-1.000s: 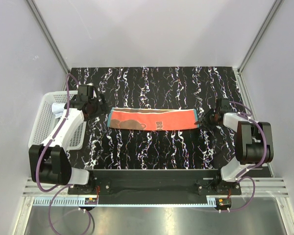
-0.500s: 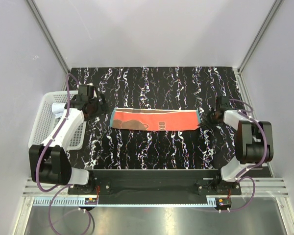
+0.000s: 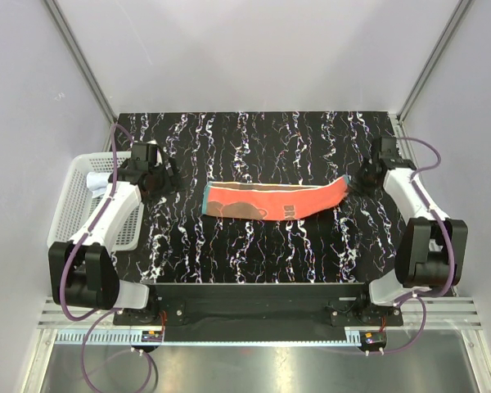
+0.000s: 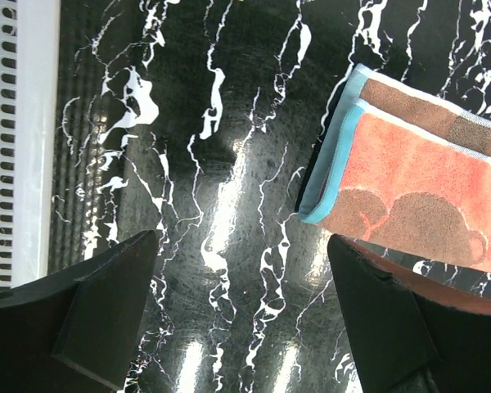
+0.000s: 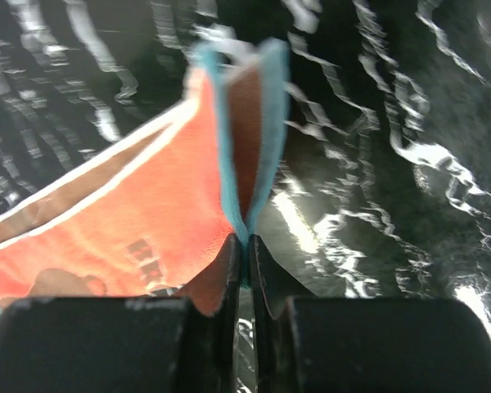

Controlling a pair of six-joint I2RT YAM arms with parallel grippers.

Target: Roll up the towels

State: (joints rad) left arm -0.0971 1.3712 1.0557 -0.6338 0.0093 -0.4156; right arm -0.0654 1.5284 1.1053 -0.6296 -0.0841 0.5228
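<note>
The rust-brown towel with a red-orange patch and teal edge lies folded in a long strip across the middle of the table. My right gripper is shut on its right end and lifts that end off the table; the right wrist view shows the teal edge pinched between the jaws. My left gripper is open and empty, hovering left of the towel's left end. A pale cloth lies in the basket.
A white perforated basket stands at the table's left edge, its wall showing in the left wrist view. The tabletop is black with white marbling. Cell walls stand close on both sides.
My right gripper has risen and moved back-right with the towel's right end, lifting it. The whole towel has slid to the right. The left arm has barely moved.
</note>
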